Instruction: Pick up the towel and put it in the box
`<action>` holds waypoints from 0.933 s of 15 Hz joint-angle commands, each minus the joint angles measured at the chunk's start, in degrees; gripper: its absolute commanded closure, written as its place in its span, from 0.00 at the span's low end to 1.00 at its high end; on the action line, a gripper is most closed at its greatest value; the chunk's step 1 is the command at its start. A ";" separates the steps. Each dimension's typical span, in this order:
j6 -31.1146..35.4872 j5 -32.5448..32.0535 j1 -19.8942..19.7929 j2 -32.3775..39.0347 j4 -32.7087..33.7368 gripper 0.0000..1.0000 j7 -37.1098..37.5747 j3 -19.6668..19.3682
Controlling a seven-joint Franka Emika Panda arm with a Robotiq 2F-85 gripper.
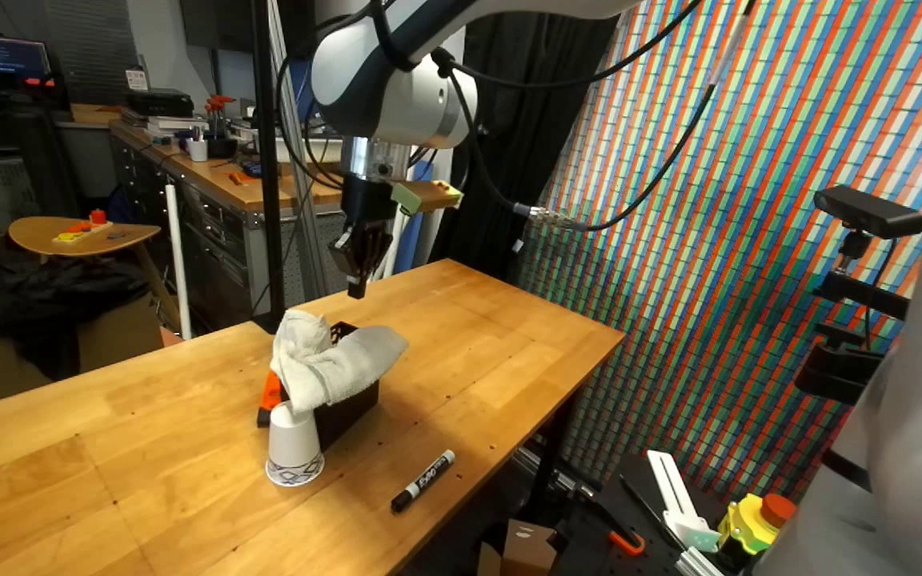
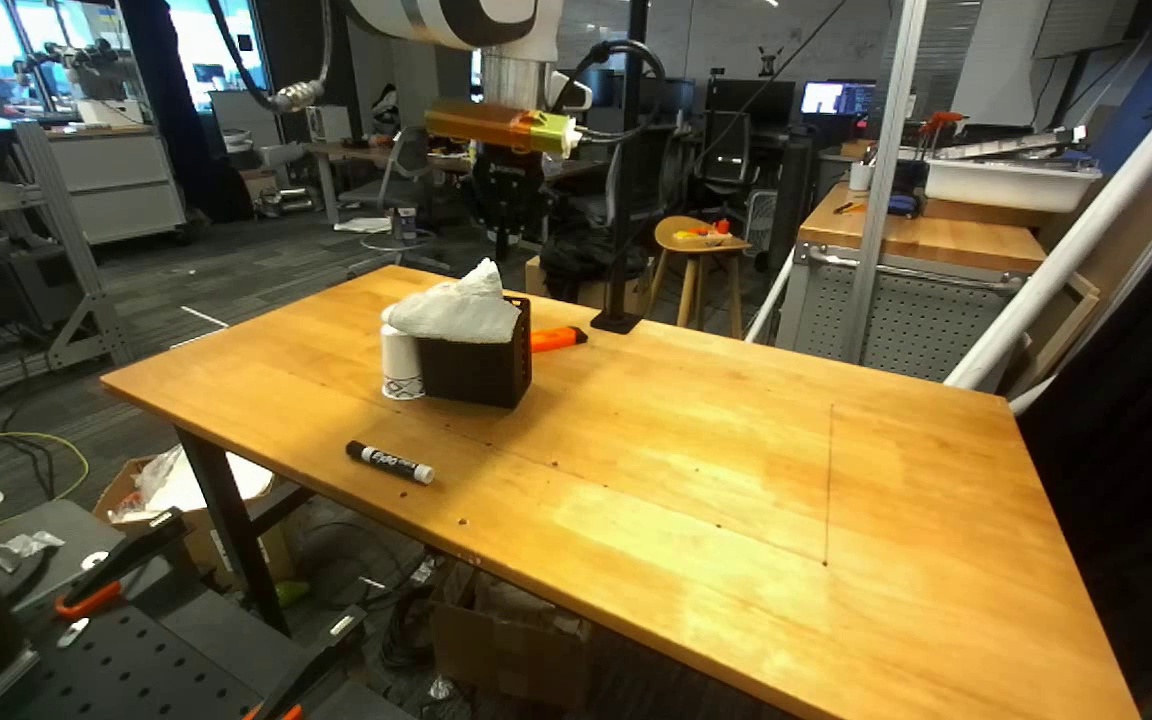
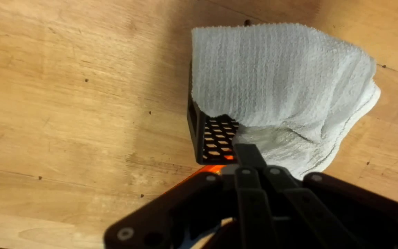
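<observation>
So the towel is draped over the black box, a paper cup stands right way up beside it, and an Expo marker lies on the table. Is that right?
Almost: the paper cup stands upside down beside the black box, its wider end on the table, as an exterior view shows. The towel is indeed draped over the box, and the Expo marker lies on the table.

Table [image 2: 656,420]: I see wood
Box [image 2: 476,375]: black
Cup [image 1: 293,448]: upside down, beside the box
Marker [image 1: 422,482]: flat, near an edge
Orange object [image 2: 558,339]: beside the box
</observation>
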 commanded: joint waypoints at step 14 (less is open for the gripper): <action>3.46 1.92 -0.04 -7.90 -16.95 0.99 -0.83 -4.33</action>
